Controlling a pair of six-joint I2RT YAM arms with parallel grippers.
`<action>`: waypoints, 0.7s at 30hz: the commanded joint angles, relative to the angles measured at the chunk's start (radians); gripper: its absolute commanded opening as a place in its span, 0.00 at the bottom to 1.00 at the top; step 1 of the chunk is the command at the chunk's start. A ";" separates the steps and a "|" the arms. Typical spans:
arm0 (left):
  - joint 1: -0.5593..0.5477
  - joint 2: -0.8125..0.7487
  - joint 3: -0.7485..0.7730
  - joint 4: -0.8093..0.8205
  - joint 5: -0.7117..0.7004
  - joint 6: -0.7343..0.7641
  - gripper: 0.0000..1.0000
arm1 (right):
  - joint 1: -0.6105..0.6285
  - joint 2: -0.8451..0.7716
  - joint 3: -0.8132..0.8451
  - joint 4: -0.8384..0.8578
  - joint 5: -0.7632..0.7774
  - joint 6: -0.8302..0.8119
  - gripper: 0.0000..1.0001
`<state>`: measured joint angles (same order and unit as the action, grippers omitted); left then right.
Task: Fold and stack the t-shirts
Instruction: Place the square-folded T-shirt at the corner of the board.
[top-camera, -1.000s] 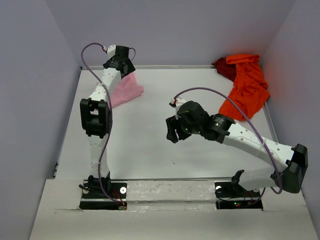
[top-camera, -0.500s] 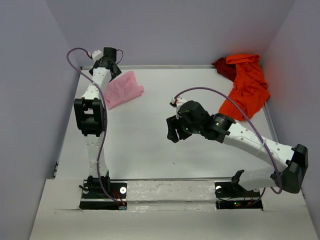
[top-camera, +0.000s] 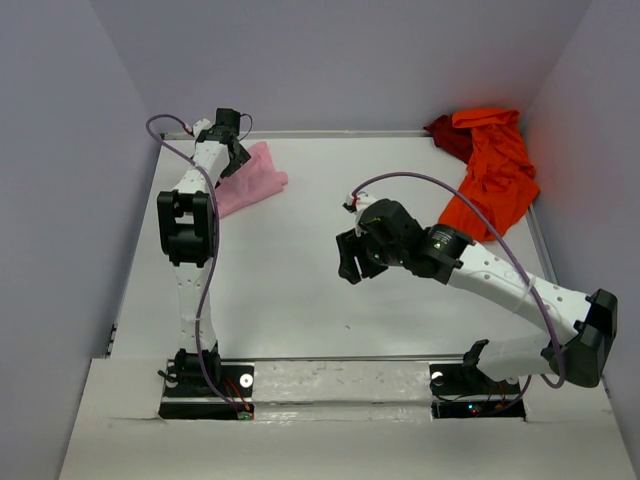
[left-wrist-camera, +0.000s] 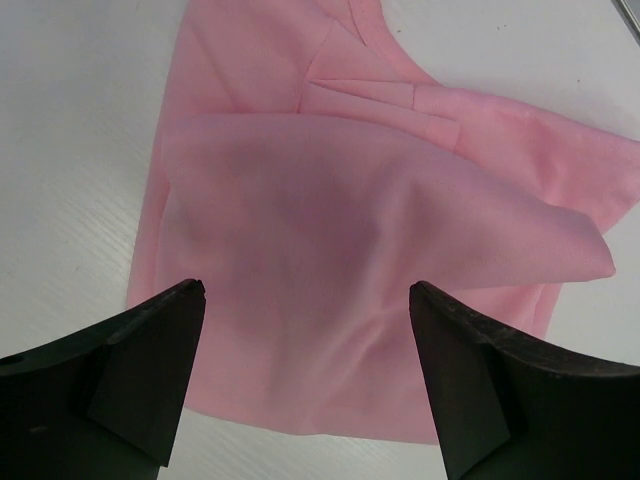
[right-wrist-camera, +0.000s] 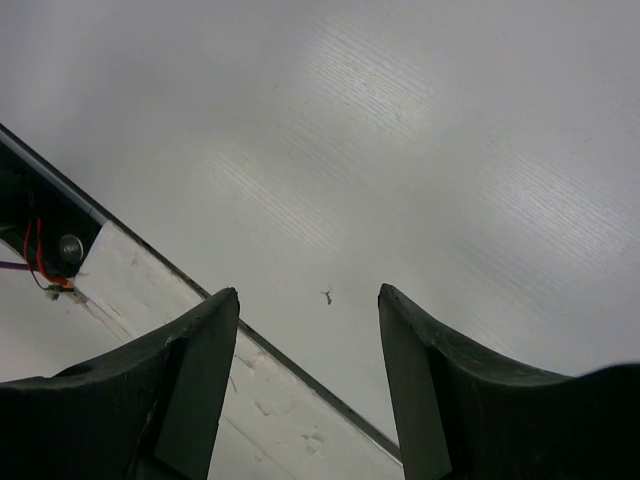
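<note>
left gripper (left-wrist-camera: 305, 300): wide open, over folded pink fabric t-shirt (left-wrist-camera: 380, 230)
right gripper (right-wrist-camera: 308, 300): wide open, well right of it
crumpled orange fabric t-shirt (top-camera: 495, 175): far right of it

pink t-shirt (top-camera: 257, 180): partly behind left arm (top-camera: 203, 168) | maroon t-shirt (top-camera: 446, 136): mostly hidden

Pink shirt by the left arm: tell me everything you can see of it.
The pink shirt is soft, thin-looking cloth, folded into a rough bundle, its top layer puckered and one corner sticking out. A seamed edge, perhaps neckline or sleeve, shows at one end. It lies on the white table in the far left corner. The left hand is open above it, gripping nothing.
</note>
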<state>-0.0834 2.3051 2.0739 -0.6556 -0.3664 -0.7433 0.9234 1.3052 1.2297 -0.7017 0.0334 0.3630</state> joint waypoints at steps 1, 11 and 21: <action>0.002 -0.013 -0.023 0.011 -0.029 -0.042 0.93 | -0.006 -0.040 0.014 -0.018 0.025 0.005 0.64; 0.007 0.085 0.067 0.027 -0.081 -0.018 0.93 | -0.015 -0.080 -0.015 -0.053 0.019 0.017 0.64; 0.033 0.152 0.160 0.060 -0.104 0.079 0.92 | -0.024 -0.093 -0.029 -0.081 -0.015 0.034 0.64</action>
<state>-0.0696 2.4565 2.1784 -0.6170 -0.4206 -0.7177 0.9043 1.2419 1.1957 -0.7727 0.0395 0.3885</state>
